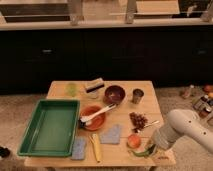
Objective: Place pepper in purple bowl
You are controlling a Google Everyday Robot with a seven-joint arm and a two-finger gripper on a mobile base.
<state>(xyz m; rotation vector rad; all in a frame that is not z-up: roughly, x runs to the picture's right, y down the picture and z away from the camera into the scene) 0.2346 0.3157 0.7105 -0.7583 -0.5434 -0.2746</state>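
Note:
The green pepper [143, 152] lies at the table's front right edge, just right of a round red-orange fruit [133, 141]. My gripper [153, 148] is low over the pepper's right end, at the tip of the white arm [184, 128] that reaches in from the right. The purple bowl [114, 93] stands empty at the back middle of the table, well away from the gripper.
An orange bowl [93, 118] with a white utensil, a metal cup [137, 95], a dark cluster [138, 120], a grey cloth [111, 135], a yellow utensil [96, 148] and a blue sponge [78, 148] lie on the table. A green tray [50, 126] fills the left side.

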